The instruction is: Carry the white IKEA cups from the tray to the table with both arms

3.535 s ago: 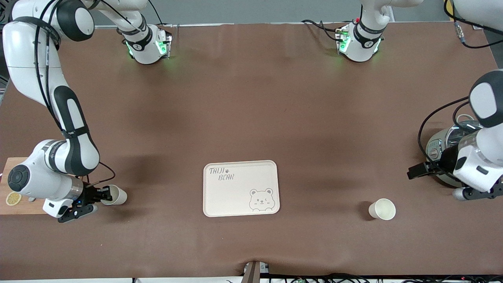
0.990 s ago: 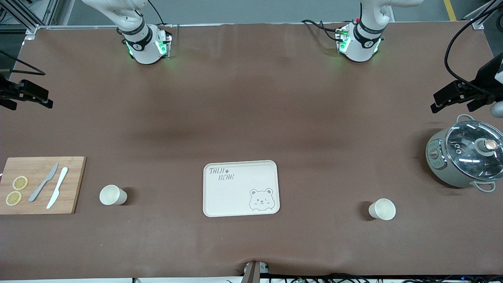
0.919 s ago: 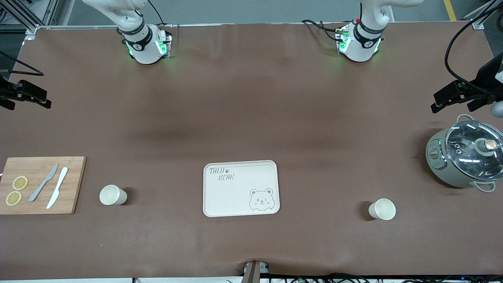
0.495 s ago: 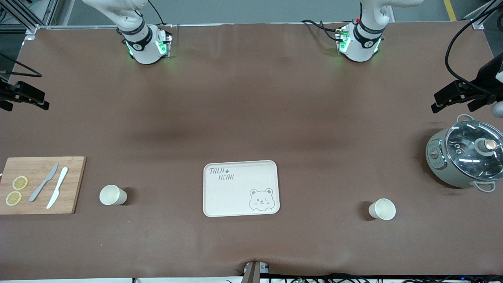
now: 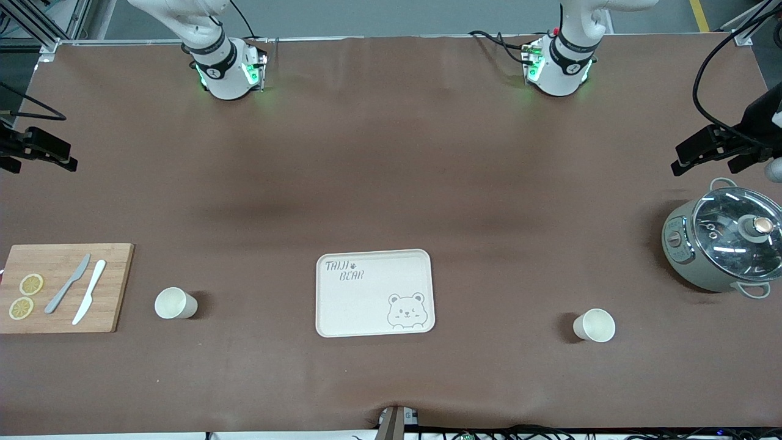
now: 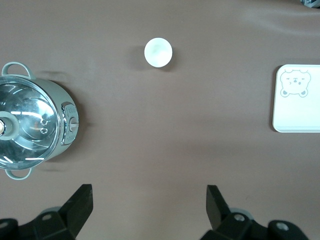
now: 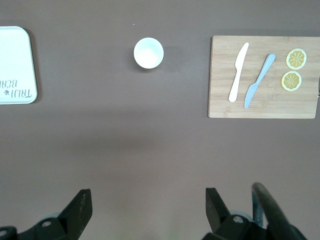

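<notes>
Two white IKEA cups stand upright on the brown table, apart from the bear-printed tray (image 5: 374, 293). One cup (image 5: 175, 304) (image 7: 148, 52) stands toward the right arm's end, beside the cutting board. The other cup (image 5: 594, 325) (image 6: 158, 52) stands toward the left arm's end, nearer the front camera than the pot. My right gripper (image 5: 46, 153) (image 7: 148, 196) hangs high over its end of the table, open and holding nothing. My left gripper (image 5: 696, 153) (image 6: 148, 192) hangs high over the other end, also open with nothing between its fingers.
A wooden cutting board (image 5: 61, 287) (image 7: 262, 75) carries two knives and two lemon slices at the right arm's end. A grey pot with a glass lid (image 5: 724, 238) (image 6: 30, 127) stands at the left arm's end. The tray (image 6: 297, 100) (image 7: 17, 65) holds nothing.
Since the earliest frame both arms have lifted away from the cups to the table's ends; the right gripper has left its cup standing. Over the last second almost nothing moves.
</notes>
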You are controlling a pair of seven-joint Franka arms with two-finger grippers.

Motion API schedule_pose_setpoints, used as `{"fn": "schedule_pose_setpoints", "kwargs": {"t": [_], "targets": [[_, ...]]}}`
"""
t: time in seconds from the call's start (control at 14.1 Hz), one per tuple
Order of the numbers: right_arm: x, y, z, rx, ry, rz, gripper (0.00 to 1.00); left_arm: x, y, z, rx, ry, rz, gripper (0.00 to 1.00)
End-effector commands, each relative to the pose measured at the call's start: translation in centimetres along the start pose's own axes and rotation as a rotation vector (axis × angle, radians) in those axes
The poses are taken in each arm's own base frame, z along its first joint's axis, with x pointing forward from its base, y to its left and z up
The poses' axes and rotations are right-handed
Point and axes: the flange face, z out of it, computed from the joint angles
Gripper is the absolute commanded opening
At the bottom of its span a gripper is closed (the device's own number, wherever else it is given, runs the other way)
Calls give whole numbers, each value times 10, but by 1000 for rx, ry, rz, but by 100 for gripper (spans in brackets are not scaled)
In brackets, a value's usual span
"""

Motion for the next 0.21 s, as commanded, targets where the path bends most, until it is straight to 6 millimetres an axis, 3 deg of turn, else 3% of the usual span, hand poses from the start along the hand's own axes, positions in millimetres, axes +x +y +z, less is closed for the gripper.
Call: {"fn": "schedule_pose_setpoints", "kwargs": {"t": [0.0,0.14], "targets": [[-4,-1,-1,37,10,37,100,4,-2,-5,25,15,10,100],[-3,-3,-1,37,9,62,100,5,-1,-7,25,20,11,100]]}}
